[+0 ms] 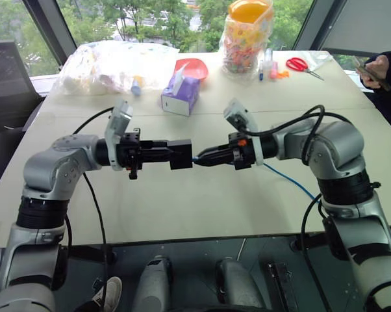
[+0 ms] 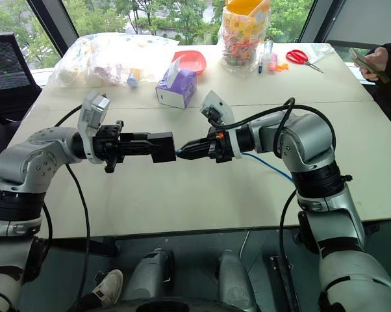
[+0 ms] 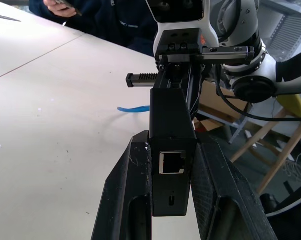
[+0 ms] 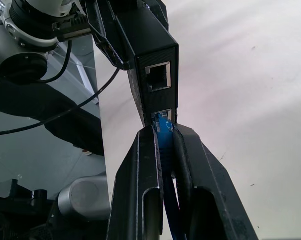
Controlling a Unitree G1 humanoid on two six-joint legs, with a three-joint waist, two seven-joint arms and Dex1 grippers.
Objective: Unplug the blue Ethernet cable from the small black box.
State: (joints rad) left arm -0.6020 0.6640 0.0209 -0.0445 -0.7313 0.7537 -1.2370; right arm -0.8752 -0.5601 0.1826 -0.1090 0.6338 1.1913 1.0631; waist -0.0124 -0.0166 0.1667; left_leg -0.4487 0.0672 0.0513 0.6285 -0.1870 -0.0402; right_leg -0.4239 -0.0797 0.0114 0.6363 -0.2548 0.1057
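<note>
Over the pale table (image 1: pixel 182 195), mid-frame, the left gripper (image 1: pixel 163 153) clamps the small black box (image 1: pixel 180 155). The right gripper (image 4: pixel 164 145) pinches the blue Ethernet cable (image 4: pixel 163 125) at its plug, seated in the box's lower port. The left wrist view shows another empty port.

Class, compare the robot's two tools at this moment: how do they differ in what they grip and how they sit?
The left tool clamps the small black box; the right tool pinches the blue cable at its plug. In the head views the left tool looks level, while the right tool tilts slightly downward. The left tool grips a wide body; the right tool's fingers sit nearly together. Both are shut and meet above the table.
</note>
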